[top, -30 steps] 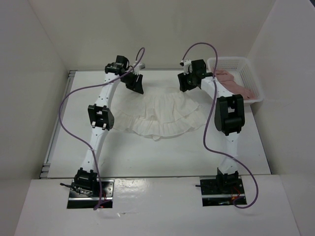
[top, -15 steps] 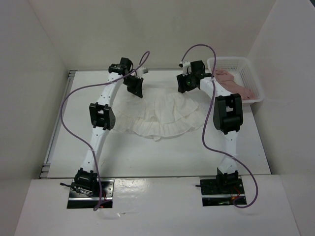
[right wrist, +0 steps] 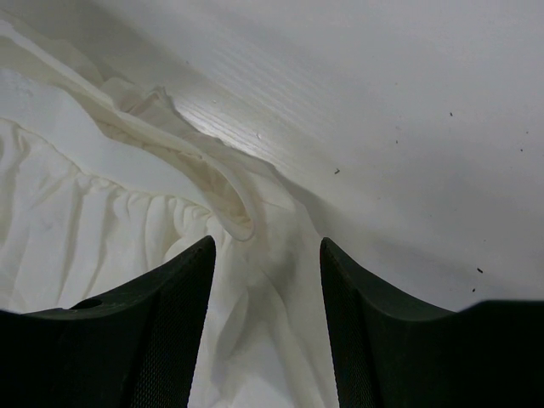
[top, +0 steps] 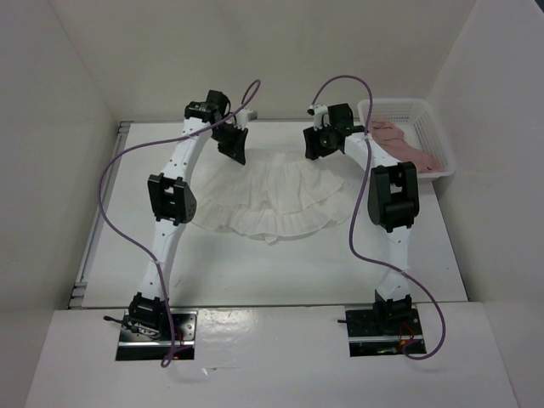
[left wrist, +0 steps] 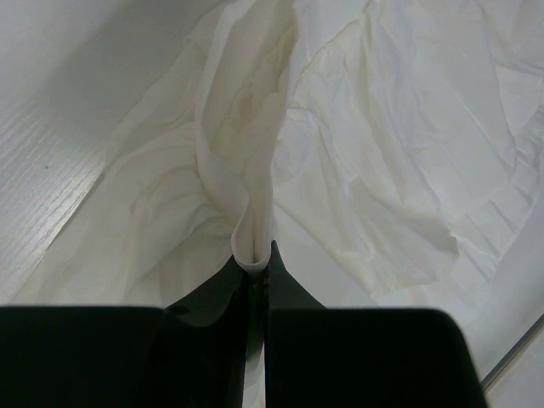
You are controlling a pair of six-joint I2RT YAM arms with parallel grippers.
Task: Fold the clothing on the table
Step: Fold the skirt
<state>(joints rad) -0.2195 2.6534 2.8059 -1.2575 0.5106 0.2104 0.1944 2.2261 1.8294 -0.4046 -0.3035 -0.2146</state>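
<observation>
The clothing [top: 276, 197] is a white ruffled, tiered skirt spread over the middle of the table [top: 255, 272], its waistband at the far side. At the garment's far left corner my left gripper [top: 235, 146] is shut on a pinched fold of the waistband [left wrist: 253, 246], and the cloth rises in a ridge from the closed jaws. My right gripper [top: 319, 146] hangs open over the far right corner. In the right wrist view its two fingers [right wrist: 178, 323] straddle the waistband edge [right wrist: 234, 204] without closing on it.
A white lattice basket [top: 408, 136] holding a pink garment [top: 410, 146] stands at the far right of the table, close to the right arm. White walls enclose the table on three sides. A metal rail [top: 93, 229] runs along the left edge.
My left gripper has closed on the waistband fold and lifted slightly toward the far side. The right gripper has shifted a little toward the far right corner, still open.
</observation>
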